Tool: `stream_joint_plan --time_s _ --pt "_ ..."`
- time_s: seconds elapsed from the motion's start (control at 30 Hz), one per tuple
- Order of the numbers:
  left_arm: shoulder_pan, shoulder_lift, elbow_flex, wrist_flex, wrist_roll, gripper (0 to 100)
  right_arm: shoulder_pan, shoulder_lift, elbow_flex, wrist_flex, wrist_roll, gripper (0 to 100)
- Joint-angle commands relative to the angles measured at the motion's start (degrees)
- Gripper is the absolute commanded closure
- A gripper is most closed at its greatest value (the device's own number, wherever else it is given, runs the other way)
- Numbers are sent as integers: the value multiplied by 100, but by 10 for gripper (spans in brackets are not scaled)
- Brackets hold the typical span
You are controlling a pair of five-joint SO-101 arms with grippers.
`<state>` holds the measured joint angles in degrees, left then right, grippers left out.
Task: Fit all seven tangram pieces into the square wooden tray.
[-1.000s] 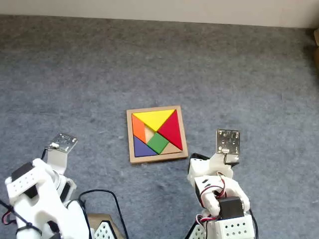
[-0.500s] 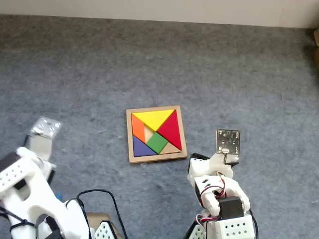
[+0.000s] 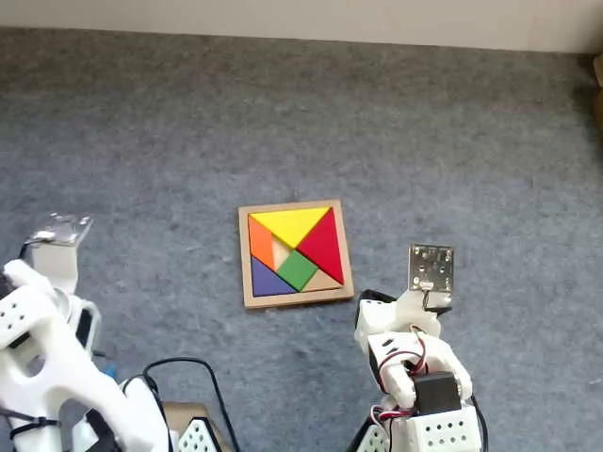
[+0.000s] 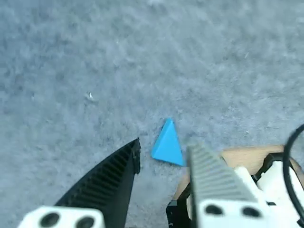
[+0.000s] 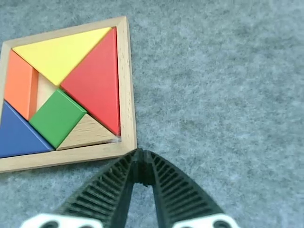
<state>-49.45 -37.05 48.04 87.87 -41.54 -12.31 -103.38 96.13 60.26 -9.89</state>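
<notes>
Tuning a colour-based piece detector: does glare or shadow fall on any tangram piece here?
High view: even light on the tray, no glare, no shadow across it. Right wrist view: the same, bar a small pale glint by the red triangle's tip. Left wrist view: the light blue triangle is evenly lit, glare-free.

Your left arm (image 3: 42, 348) and right arm (image 3: 415, 372): white blocky shells. Black cable (image 3: 188, 361) loops by the left; red and white wires (image 3: 412, 358) on the right. Left gripper (image 4: 164, 147): one black ribbed finger (image 4: 109, 183), one white finger (image 4: 213, 175). Right gripper (image 5: 141, 154): both fingers black, ribbed.
</notes>
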Motion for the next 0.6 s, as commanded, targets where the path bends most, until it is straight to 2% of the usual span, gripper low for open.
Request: stream_joint_plan --time_s 0.0,0.17,0.23,0.47,0.57 --pt "-690 -57 -224 141 35 725 92 40 778 48 62 995" --pt "-1209 -75 505 114 -633 726 92 40 778 48 62 995" --pt "-1323 -84 892 -26 -695 726 92 40 778 48 62 995" --pt "-1534 -75 2404 -2040 -686 726 92 40 778 48 62 995" --pt "-1745 -84 2492 -2426 -695 727 92 40 778 48 62 995"
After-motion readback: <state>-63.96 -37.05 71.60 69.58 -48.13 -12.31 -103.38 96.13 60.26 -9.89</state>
